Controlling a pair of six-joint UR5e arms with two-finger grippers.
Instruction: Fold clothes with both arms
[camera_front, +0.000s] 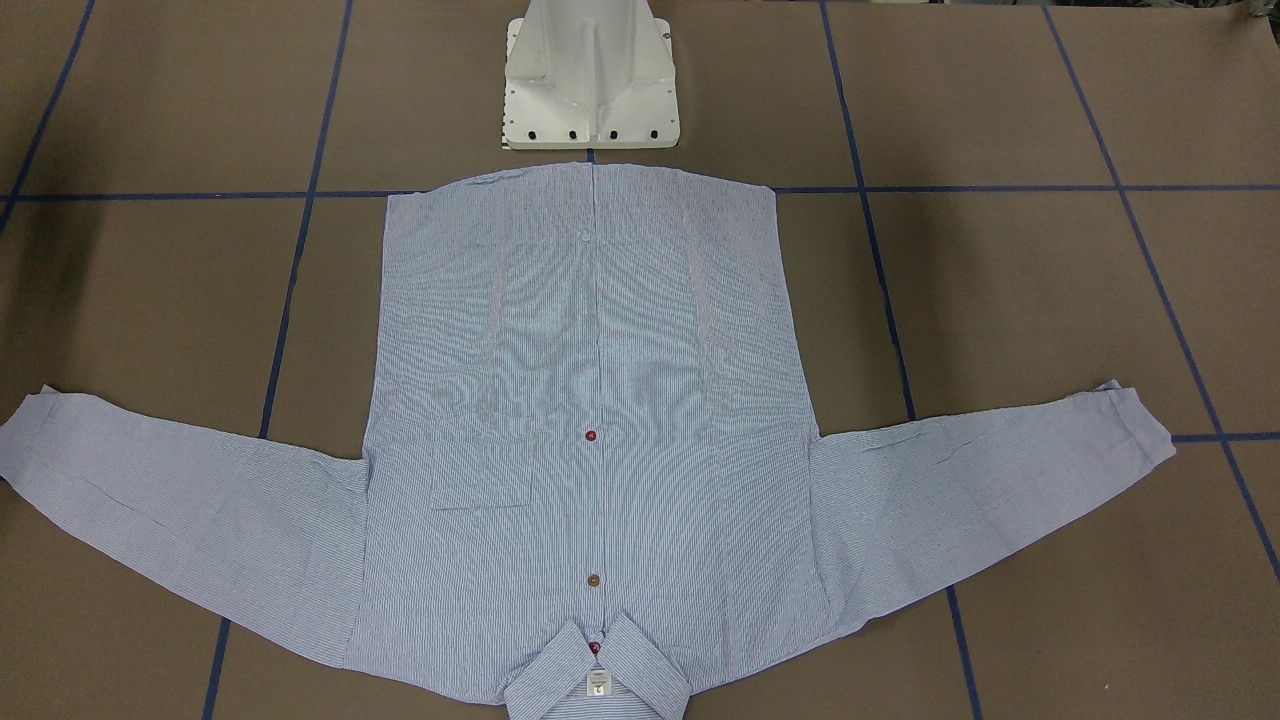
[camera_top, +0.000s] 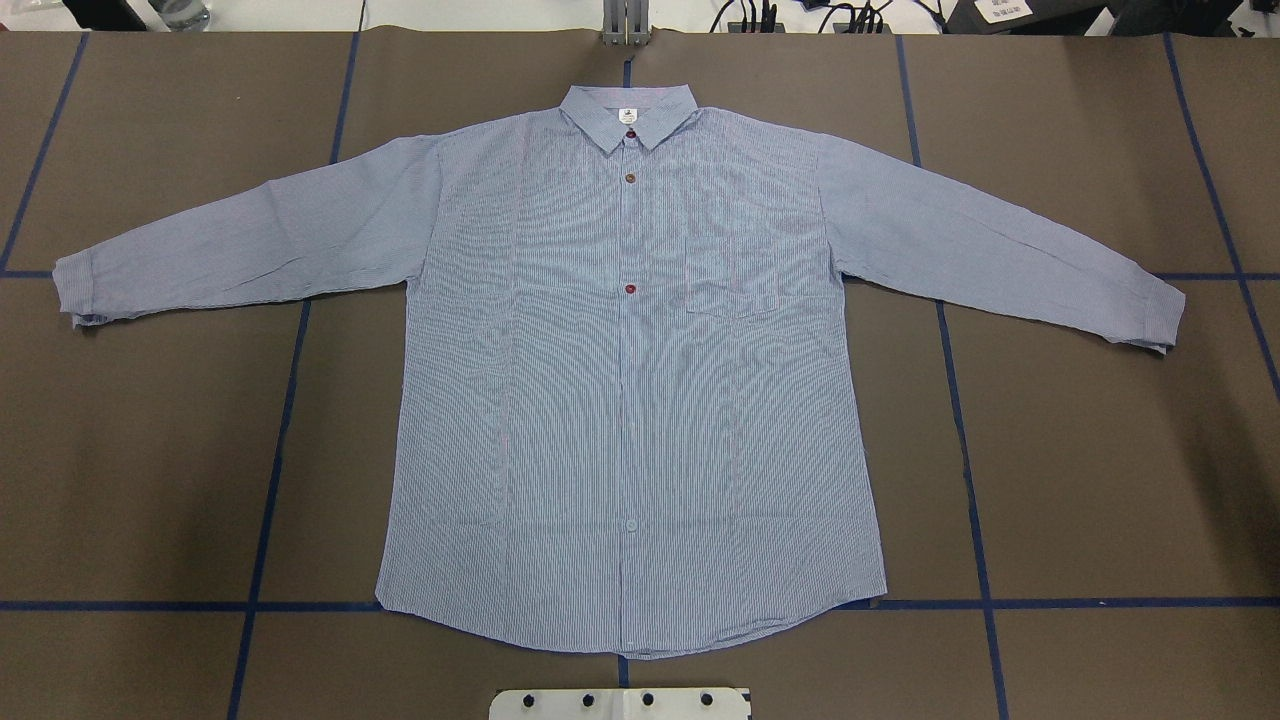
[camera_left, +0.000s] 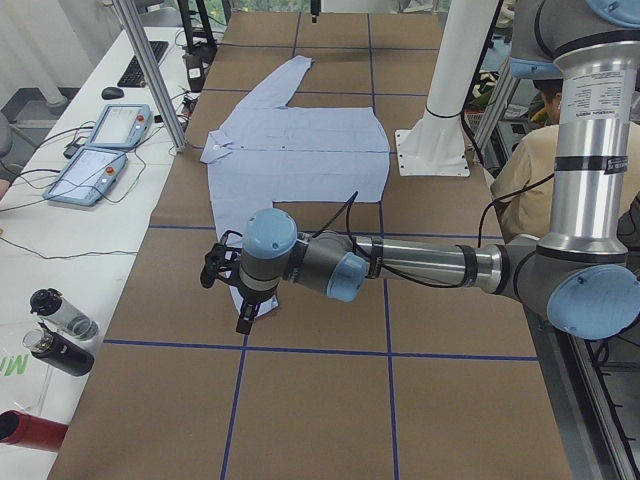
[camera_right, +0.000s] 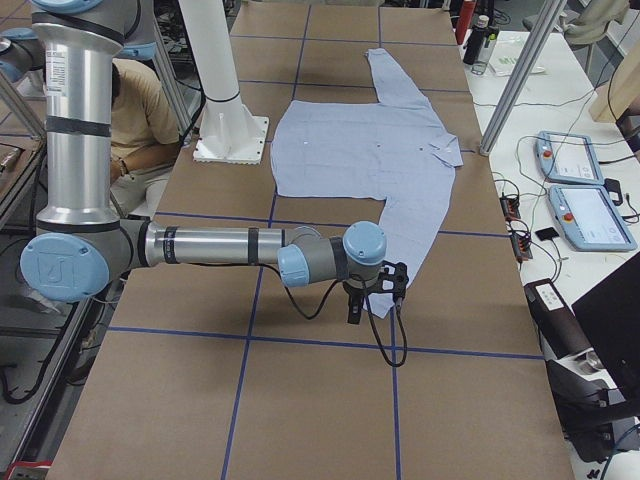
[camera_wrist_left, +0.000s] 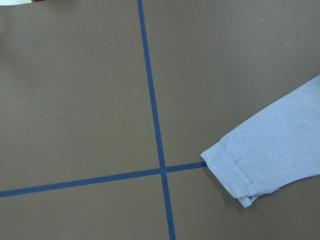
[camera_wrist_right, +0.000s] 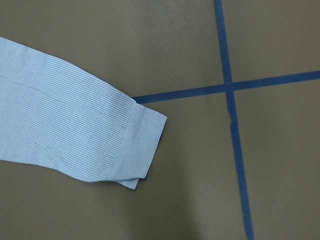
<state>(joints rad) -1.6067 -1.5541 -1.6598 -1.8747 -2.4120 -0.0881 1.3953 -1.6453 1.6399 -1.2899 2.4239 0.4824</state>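
The clothes are one light blue pinstriped shirt (camera_top: 630, 400) lying flat and face up, buttoned, with both sleeves spread wide and the collar (camera_front: 597, 675) pointing away from the robot. My left gripper (camera_left: 228, 285) hangs over the table near the left sleeve's cuff (camera_wrist_left: 235, 175). My right gripper (camera_right: 375, 290) hovers near the right sleeve's cuff (camera_wrist_right: 135, 145). Both grippers show only in the side views, so I cannot tell whether they are open or shut. Neither wrist view shows any fingers.
The white pedestal base (camera_front: 590, 80) stands just behind the shirt's hem. Blue tape lines (camera_top: 960, 400) grid the brown table. A seated person (camera_left: 530, 150) is behind the robot. Control pendants (camera_left: 100, 150) and bottles (camera_left: 60, 330) lie on the side bench.
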